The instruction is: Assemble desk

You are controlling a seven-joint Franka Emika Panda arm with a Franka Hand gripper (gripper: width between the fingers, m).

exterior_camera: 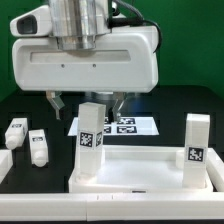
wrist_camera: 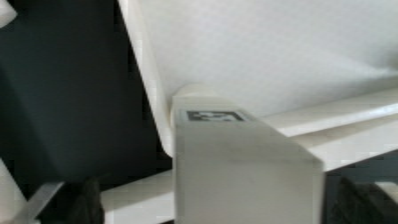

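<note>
While hanging with jaws of the gripper (exterior_camera: 88,100) spread wide and empty just above one upright leg (exterior_camera: 90,131) on the desk top (exterior_camera: 140,172), before the marker board (exterior_camera: 138,125), seems mid leg-fitting. Next, probably: lower onto that upright leg, close the jaws around it.

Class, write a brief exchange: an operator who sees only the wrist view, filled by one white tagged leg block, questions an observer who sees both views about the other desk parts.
Operator: Besides the white square plastic leg block filling my view, are there other legs?
Observer: Yes, a second white square plastic leg block stands upright at the end of the white rimmed plastic desk top on the exterior view's right.
Operator: Are any lying loose?
Observer: Yes, two more white leg blocks lie on the black table, off the desk top, on the exterior view's left.
</note>
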